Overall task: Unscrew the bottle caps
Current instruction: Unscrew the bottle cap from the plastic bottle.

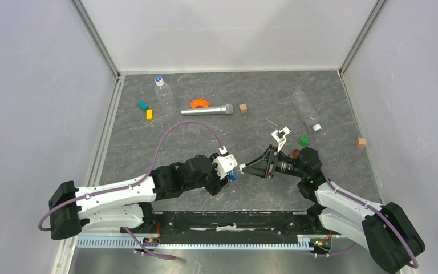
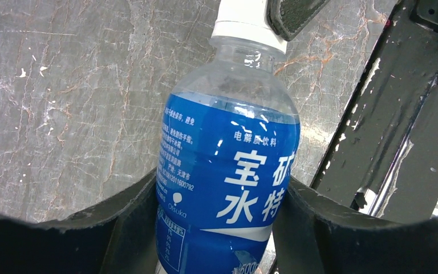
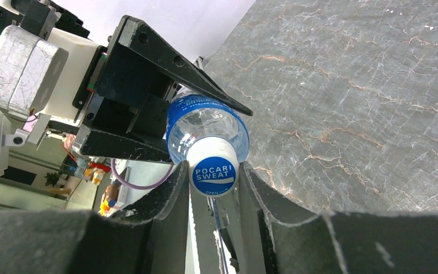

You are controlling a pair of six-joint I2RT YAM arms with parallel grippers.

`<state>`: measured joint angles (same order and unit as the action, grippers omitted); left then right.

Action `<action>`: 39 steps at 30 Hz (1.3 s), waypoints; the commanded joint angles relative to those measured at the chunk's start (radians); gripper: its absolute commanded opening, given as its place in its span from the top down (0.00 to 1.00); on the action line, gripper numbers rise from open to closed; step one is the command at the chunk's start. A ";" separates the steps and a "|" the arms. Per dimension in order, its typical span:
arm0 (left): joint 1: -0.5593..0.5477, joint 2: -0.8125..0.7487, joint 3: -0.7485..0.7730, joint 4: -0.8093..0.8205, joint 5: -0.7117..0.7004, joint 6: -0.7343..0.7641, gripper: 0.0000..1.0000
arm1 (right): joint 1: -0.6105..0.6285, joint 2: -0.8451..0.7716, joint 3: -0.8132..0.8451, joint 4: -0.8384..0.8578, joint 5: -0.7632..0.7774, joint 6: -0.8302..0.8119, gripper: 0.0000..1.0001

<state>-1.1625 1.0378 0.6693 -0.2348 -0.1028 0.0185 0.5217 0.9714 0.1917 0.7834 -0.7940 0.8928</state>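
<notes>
1. Table [image 1: 148, 148]: grey, marble-patterned top, walled on three sides.
2. Left arm [image 1: 120, 197] and right arm [image 1: 342, 202]: both reach inward and meet over the near middle of the table.
3. Unlabelled bottle, back left [image 1: 165, 98]: clear, lying down, capped end toward the back wall.
4. Unlabelled bottle, back right [image 1: 303, 105]: clear, lying down, capped end toward the near side.
5. Blue-label bottle [image 2: 228, 131]: shorter, held between the two grippers, neck toward the right arm.
6. Silver cylinder [image 1: 207, 109]: lies flat at the back centre, just beside item 9.
7. Left gripper [image 1: 231, 171]: grasping the blue-label bottle, with fingers [image 2: 131, 217] pressed against both sides of the label.
8. Right gripper [image 1: 246, 169]: clenched on the held cap, one finger on each side of its rim.
9. Orange curved piece [image 1: 199, 103]: lies behind the silver cylinder.
10. Small blocks: a teal block [image 1: 143, 105] and a yellow block [image 1: 149, 114] lie left of item 3. A green block [image 1: 304, 140] is near item 4. One brown cube [image 1: 243, 108] lies right of the cylinder, and another brown cube [image 1: 361, 142] sits by the right wall.
11. Caps:
   - Held cap [image 3: 214, 174]: white rim, blue top, on the neck of item 5, between the right fingers.
   - Back-left cap [image 1: 158, 80]: on item 3.
   - Back-right cap [image 1: 317, 128]: on item 4.
</notes>
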 commanded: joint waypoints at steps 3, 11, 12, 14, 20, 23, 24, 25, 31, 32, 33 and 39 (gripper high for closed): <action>0.002 -0.010 -0.009 0.039 0.002 0.063 0.80 | 0.006 -0.029 -0.002 0.028 -0.033 -0.027 0.73; 0.002 -0.069 -0.057 0.051 0.084 0.187 0.90 | -0.011 -0.077 0.056 -0.149 -0.055 -0.088 0.21; 0.003 -0.075 -0.060 0.047 0.096 0.211 0.90 | -0.016 -0.081 0.070 -0.200 -0.057 -0.107 0.20; 0.003 -0.091 -0.072 0.045 0.124 0.261 0.91 | -0.022 -0.078 0.092 -0.270 -0.073 -0.132 0.20; 0.003 -0.094 -0.067 0.073 0.110 0.299 0.92 | -0.018 -0.048 0.093 -0.305 -0.078 -0.127 0.24; 0.002 -0.057 -0.050 0.066 0.109 0.299 0.92 | -0.016 -0.035 0.069 -0.210 -0.094 -0.077 0.28; 0.003 -0.042 -0.045 0.059 0.106 0.299 0.91 | -0.014 -0.032 0.060 -0.174 -0.096 -0.054 0.30; 0.002 -0.032 -0.041 0.054 0.107 0.297 0.91 | -0.012 -0.031 0.053 -0.138 -0.098 -0.031 0.31; 0.002 -0.022 -0.046 0.096 0.066 0.279 0.92 | -0.011 -0.001 0.053 -0.103 -0.113 -0.015 0.42; 0.002 -0.026 -0.048 0.109 0.052 0.277 0.92 | -0.011 0.006 0.053 -0.102 -0.114 -0.017 0.42; 0.001 -0.027 -0.049 0.117 0.038 0.275 0.92 | -0.011 0.014 0.051 -0.103 -0.114 -0.019 0.42; 0.002 -0.036 -0.063 0.140 0.044 0.281 0.92 | -0.009 0.049 0.046 -0.087 -0.123 -0.018 0.44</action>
<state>-1.1618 1.0222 0.5987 -0.1665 -0.0505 0.2737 0.5079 1.0077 0.2462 0.6353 -0.8932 0.8684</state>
